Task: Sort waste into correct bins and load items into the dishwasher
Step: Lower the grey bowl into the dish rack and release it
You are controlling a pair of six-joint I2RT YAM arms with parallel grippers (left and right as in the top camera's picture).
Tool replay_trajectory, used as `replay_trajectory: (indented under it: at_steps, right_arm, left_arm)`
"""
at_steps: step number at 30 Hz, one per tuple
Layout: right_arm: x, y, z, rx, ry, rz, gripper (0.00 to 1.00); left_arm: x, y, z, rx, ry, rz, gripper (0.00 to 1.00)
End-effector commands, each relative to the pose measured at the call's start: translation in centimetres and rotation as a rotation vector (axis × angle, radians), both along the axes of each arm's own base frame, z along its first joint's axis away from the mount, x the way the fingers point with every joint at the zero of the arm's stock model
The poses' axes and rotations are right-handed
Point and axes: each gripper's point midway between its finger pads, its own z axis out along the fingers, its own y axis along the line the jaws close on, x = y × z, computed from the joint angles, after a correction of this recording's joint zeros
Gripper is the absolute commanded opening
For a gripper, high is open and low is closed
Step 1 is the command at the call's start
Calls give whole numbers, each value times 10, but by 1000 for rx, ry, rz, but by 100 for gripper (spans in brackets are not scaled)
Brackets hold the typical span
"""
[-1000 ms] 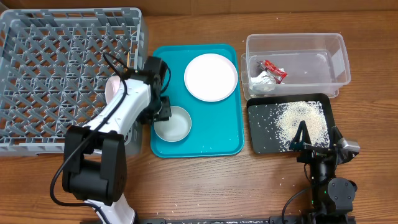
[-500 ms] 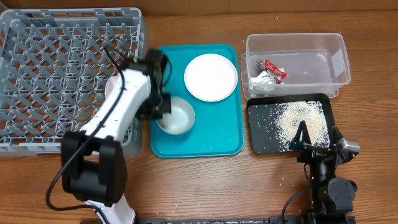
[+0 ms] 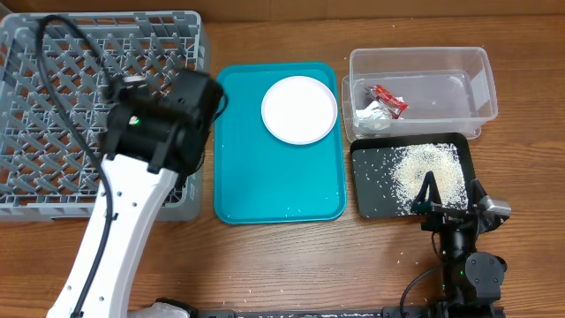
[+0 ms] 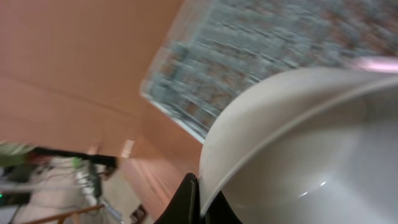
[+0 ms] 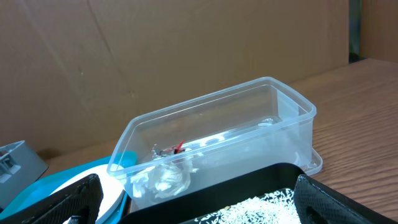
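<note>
Left claw (image 4: 196, 200) closed on the rim of the white bowl (image 4: 298, 143), which hangs tilted above the grey lattice dish rack (image 3: 71, 88), apparently near its right wall; the arm hides it from overhead. The bowl is smooth, glossy, rigid and thin-lipped: likely light but slippery and breakable, so a rim pinch suits it. Right claw (image 5: 198, 186) rests wide open by the matte black tray (image 3: 371, 199) of loose rice (image 3: 428, 168). The round plate (image 3: 299, 109) lies on the teal tray (image 3: 282, 185).
</note>
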Motion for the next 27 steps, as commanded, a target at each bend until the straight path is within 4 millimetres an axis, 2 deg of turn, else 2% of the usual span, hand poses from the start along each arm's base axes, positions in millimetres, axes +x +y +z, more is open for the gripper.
replay_trajectory:
  at_steps: [1,5,10,11,15,19,23,25,27]
  right_arm:
    - [0,-1,-2,1,-5,-3,100]
    - [0,-1,-2,1,-5,-3,100]
    - [0,-1,-2,1,-5,-3,100]
    - [0,-1,-2,1,-5,-3,100]
    - [0,-1,-2,1,-5,-3,100]
    - [0,-1,-2,1,-5,-3,100]
    - [0,-1,-2,1,-5,-3,100]
    - [0,-1,-2,1,-5,-3,100]
    - [0,-1,-2,1,-5,-3,100]
  left_arm:
    - [5,42,20,225,-161,151,4]
    - [36,59,-16,252,-50,143,4]
    - [61,82,-55,278,43,184,4]
    - [68,87,-68,285,81,189,4]
    - [83,92,-90,294,144,177,4]
    - [93,92,-109,288,170,169,4]
    - [99,87,-136,234,222,148,4]
    - [100,89,-142,251,248,147,4]
    - [99,91,-140,283,258,153,4]
